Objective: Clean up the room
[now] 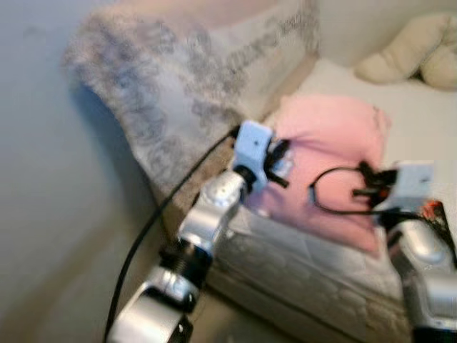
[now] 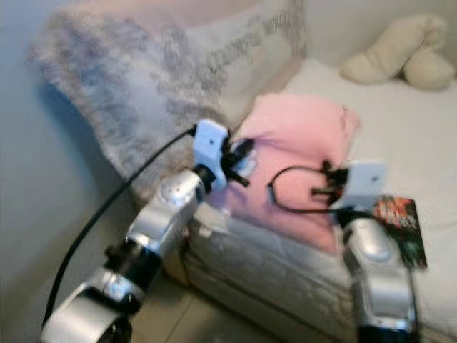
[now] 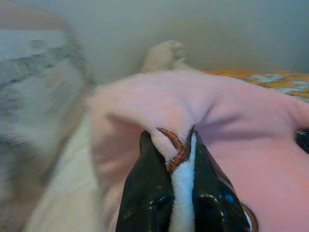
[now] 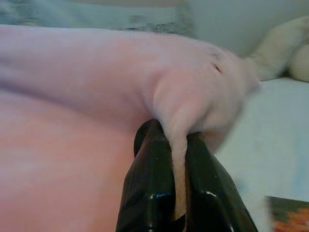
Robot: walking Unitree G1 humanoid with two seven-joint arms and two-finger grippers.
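A pink pillow (image 1: pixel 328 143) lies on the near corner of the bed (image 1: pixel 421 121). My left gripper (image 1: pixel 277 163) is at the pillow's left edge. In the left wrist view its fingers (image 3: pixel 145 193) are shut on a fold of the pink pillow (image 3: pixel 231 116) with white and brown trim. My right gripper (image 1: pixel 368 187) is at the pillow's right side. The right wrist view has its fingers (image 4: pixel 149 183) pinched shut on a raised fold of the pink pillow (image 4: pixel 96 96). The eye views are blurred.
A headboard with a grey-patterned cover stands at the head of the bed, to the left of the pillow. A cream plush toy (image 1: pixel 418 53) lies at the far right. A dark printed book (image 2: pixel 398 223) rests on the mattress by my right arm. Pale floor (image 1: pixel 57 243) lies to the left.
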